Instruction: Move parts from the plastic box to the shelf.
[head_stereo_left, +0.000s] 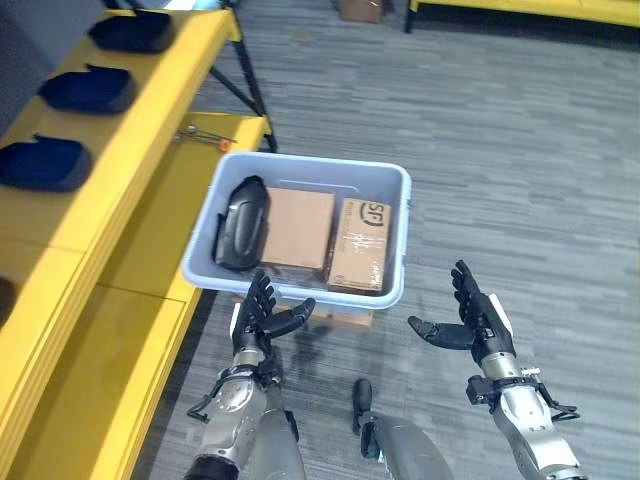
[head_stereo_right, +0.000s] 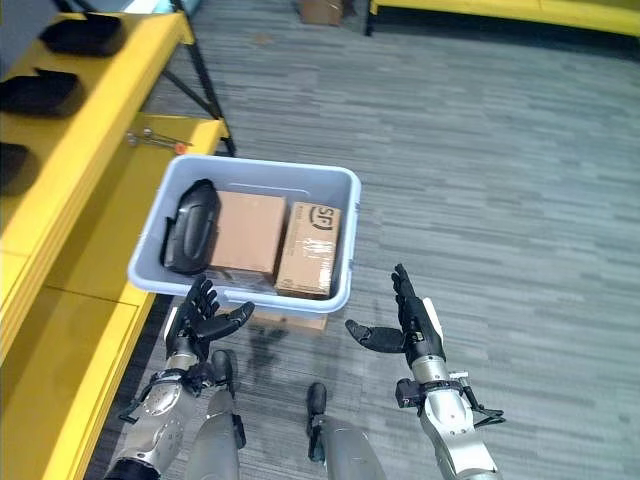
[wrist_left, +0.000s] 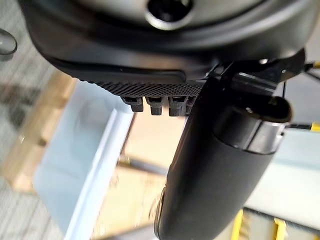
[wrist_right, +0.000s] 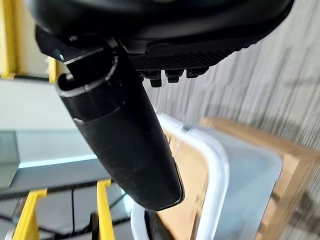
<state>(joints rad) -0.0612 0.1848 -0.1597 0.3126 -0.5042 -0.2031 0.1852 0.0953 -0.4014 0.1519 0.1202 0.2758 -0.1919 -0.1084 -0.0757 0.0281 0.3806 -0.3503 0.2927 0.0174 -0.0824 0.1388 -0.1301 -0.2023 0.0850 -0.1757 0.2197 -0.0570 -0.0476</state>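
Note:
A pale blue plastic box (head_stereo_left: 396, 184) sits on a low wooden stand on the floor. Inside lie a black moulded part (head_stereo_left: 242, 222) at its left, a plain cardboard box (head_stereo_left: 297, 228) in the middle and a taped cardboard box (head_stereo_left: 359, 245) at its right. My left hand (head_stereo_left: 262, 318) hovers open just in front of the box's near-left rim, fingers forward. To the right of the box's near-right corner my right hand (head_stereo_left: 475, 318) is open too, thumb pointing toward the box. Neither hand holds anything. The yellow shelf (head_stereo_left: 150, 110) runs along the left.
Several dark blue moulded parts (head_stereo_left: 88, 88) lie in a row on the shelf's upper level. A small tool with an orange tip (head_stereo_left: 205, 140) rests on the lower yellow level behind the box. Grey carpet stretches to the right.

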